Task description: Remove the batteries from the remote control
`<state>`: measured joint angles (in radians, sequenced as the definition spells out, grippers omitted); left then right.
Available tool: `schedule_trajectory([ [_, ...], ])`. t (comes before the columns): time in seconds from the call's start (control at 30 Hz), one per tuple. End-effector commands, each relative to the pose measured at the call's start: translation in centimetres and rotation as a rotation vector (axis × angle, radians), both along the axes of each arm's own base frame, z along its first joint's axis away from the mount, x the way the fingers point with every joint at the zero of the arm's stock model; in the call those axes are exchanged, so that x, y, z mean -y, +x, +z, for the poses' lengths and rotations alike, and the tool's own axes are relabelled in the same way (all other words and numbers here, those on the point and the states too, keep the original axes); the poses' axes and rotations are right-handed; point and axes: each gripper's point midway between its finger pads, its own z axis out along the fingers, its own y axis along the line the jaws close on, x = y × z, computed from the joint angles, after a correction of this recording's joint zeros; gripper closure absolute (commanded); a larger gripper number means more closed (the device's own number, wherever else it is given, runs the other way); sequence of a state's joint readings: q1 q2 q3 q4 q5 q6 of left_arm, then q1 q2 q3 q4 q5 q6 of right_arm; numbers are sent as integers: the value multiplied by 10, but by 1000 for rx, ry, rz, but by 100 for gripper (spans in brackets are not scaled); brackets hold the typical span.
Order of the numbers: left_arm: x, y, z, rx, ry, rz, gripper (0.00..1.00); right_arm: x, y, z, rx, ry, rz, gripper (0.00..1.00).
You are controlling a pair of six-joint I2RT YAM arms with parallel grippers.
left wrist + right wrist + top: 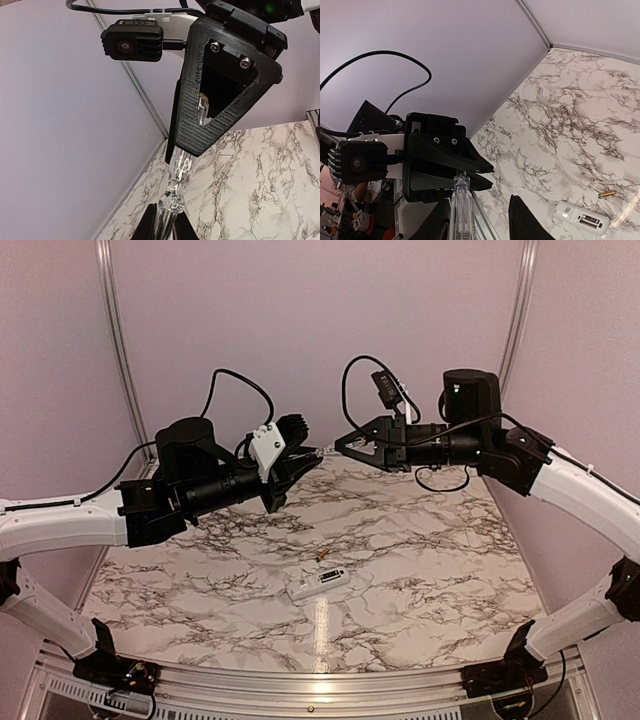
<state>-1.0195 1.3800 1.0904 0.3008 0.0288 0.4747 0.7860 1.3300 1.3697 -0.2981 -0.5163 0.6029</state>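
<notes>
Progress report time. Left gripper hangs up in the air, behind the remote control and a bit to its left. Its jaws are pressed together on one end of a clear pen-like tool, which runs on rightward, high above and behind the remote.

The remote itself lies flat on the marble table, dark patch facing up, with nothing touching it. One battery — a little gold speck — sits on the table just behind the remote, a touch to its right and apart from it.

Right gripper is up behind the remote on the right side, nose to nose with the left one. Its jaws are spread either side of the tool's other end. Its wrist view shows a gap between the tool and one finger, so I'd say it isn't pinching it.

So where are we? My read is that at least one battery is out. Whether another sits inside that dark patch I can't tell — too small. If one does, that's the job left, and the tool looks mid hand-over for it.
</notes>
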Motion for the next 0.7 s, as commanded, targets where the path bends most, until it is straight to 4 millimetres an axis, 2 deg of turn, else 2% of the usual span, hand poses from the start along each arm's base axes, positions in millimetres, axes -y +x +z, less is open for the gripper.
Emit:
schedule_trajectory([
  [0.0,2,-4,1,7,-15,-20,100,0,4,6,11,22,6,64],
  [0.3,5,-5,-1,4,-10,-32,100,-4,4,5,2,20,33,73],
  [0.43,6,-5,-1,3,-10,-37,100,-5,3,5,1,21,44,84],
  [0.53,5,-5,-2,2,-8,-37,100,-6,3,5,2,22,50,98],
  [0.67,6,-8,-4,1,1,-49,99,-6,1,7,7,28,64,100],
])
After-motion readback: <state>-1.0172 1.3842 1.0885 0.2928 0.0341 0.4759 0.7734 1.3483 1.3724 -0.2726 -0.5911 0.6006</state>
